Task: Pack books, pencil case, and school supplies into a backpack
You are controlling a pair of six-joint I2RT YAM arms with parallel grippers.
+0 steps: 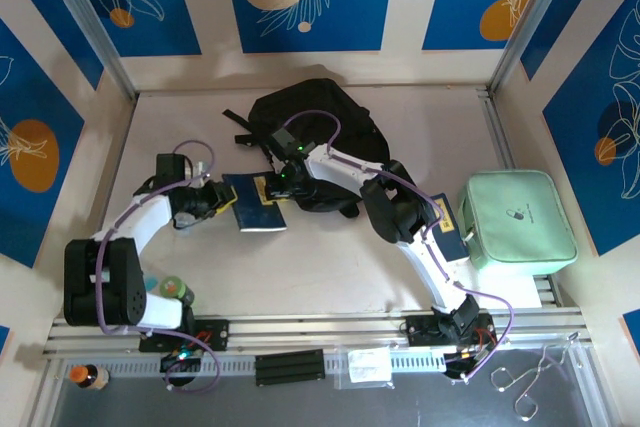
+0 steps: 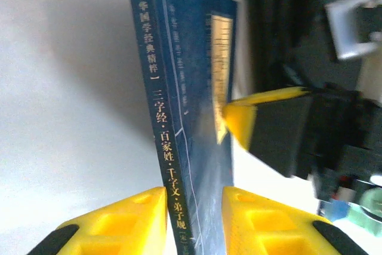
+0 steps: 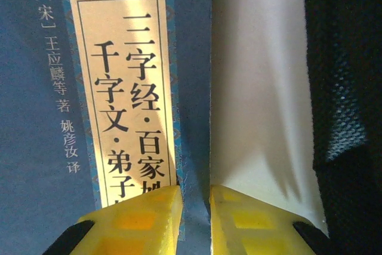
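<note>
A dark navy book (image 1: 255,213) with a yellow title label lies between both grippers, just in front of the black backpack (image 1: 310,112). My left gripper (image 1: 222,199) is open around its spine end; in the left wrist view the spine (image 2: 173,147) stands between the yellow fingers (image 2: 125,222), and the gripper (image 2: 194,222) is not yet closed on it. My right gripper (image 1: 283,182) is shut on the opposite edge; in the right wrist view it (image 3: 195,213) pinches the cover's edge (image 3: 200,117) beside the label. Backpack fabric (image 3: 346,88) lies just to the right. Another navy book (image 1: 452,234) rests near the right arm.
A mint green rectangular box (image 1: 515,219) sits at the right, touching the second book. By the left arm's base stand a green-topped item (image 1: 172,289) and an orange-capped bottle (image 1: 88,375). Along the front rail lie a black bar (image 1: 290,367), a clear packet (image 1: 365,367) and metal loops (image 1: 530,379).
</note>
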